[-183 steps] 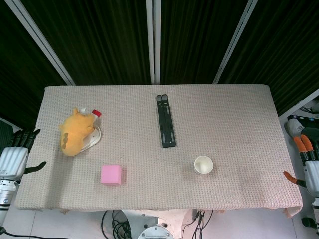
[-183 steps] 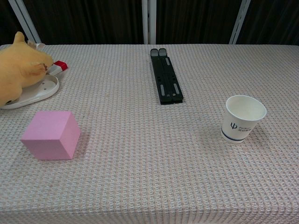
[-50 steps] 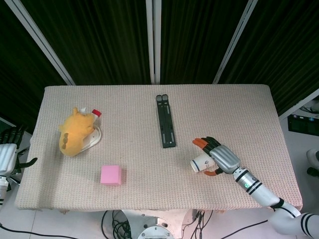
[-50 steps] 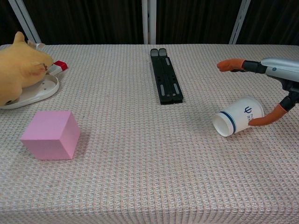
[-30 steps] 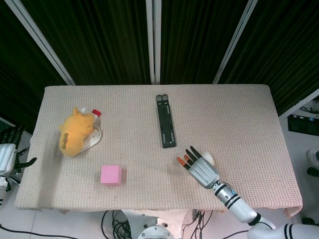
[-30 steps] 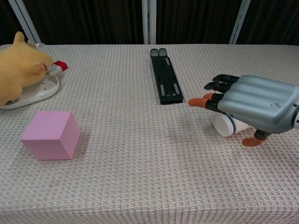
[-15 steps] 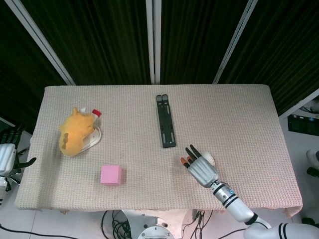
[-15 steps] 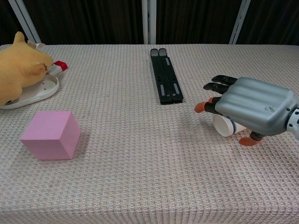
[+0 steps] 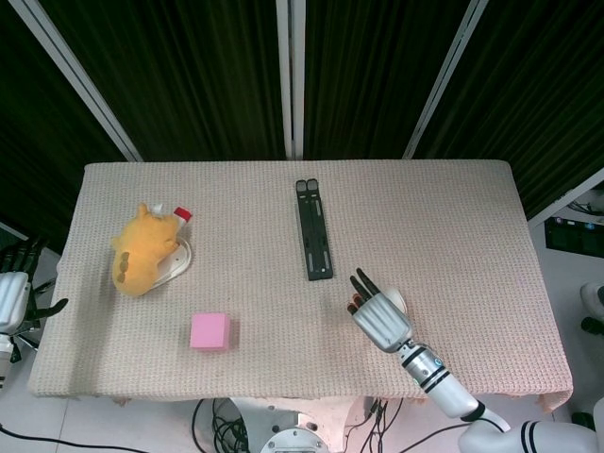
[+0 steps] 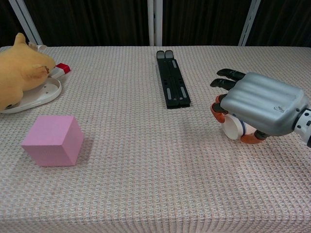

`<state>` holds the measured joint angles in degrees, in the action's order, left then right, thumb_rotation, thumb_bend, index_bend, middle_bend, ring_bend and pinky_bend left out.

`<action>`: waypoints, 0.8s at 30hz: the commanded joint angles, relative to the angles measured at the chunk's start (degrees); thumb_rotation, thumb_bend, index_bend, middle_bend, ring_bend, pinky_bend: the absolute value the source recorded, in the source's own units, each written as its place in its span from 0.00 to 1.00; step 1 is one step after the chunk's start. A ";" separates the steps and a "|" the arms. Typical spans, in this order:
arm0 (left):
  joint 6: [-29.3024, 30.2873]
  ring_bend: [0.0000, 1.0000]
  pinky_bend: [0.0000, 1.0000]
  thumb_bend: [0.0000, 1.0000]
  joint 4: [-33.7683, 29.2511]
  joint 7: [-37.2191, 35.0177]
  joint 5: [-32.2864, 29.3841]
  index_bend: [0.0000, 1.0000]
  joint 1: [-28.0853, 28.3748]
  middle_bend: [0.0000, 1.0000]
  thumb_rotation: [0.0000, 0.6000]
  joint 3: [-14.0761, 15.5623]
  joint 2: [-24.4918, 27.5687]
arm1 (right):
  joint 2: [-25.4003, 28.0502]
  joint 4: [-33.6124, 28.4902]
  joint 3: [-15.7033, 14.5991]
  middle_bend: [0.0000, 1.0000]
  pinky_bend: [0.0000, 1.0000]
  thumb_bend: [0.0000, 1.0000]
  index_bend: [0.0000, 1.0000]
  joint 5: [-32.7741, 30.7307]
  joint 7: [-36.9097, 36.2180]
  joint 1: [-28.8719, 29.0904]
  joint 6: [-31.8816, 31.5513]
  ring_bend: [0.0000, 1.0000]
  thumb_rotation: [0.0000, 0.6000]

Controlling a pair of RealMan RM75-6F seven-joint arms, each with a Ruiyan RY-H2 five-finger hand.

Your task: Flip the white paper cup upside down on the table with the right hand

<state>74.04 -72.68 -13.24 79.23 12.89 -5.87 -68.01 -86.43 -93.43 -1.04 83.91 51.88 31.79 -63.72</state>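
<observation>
Leftmost, the left hand (image 9: 13, 298) sits off the table's left edge in the head view, dark fingers pointing up and apart, holding nothing; it is well apart from everything on the table (image 9: 453, 217) and does not show in the chest view. Far to the left of the right hand, a yellow plush toy (image 9: 143, 250) lies over a white dish (image 10: 36, 96), with a small red-and-white item (image 10: 61, 69) just behind it. A pink cube (image 10: 52, 140) stands on the cloth nearer the front edge, well to the left of the right hand. A black folded stand (image 9: 313, 228) lies lengthwise at mid-table, behind and left of the right hand, apart from it. The right hand (image 10: 260, 109) is palm-down over the white paper cup (image 10: 233, 127), its silver back upward, orange-tipped fingers (image 10: 216, 109) curled around the cup on the far side and the thumb against the near side, so the hand grips the cup. That cup lies on its side under the palm, closed base facing left toward the front; whether it touches the cloth cannot be told. In the head view only a white sliver of the cup (image 9: 400, 301) shows beside the right hand (image 9: 381, 319), right of centre near the front edge.
</observation>
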 commanded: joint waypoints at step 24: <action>0.42 0.00 0.00 0.15 1.23 0.57 0.99 0.00 0.29 0.00 1.00 0.31 -0.95 | -8.21 30.82 2.66 0.55 0.00 0.18 0.47 6.32 -104.08 -4.43 -10.35 0.10 1.00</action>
<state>74.47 -71.46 -12.67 80.22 13.17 -5.57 -68.95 -91.88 -68.25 2.43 89.21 -48.92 27.71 -74.56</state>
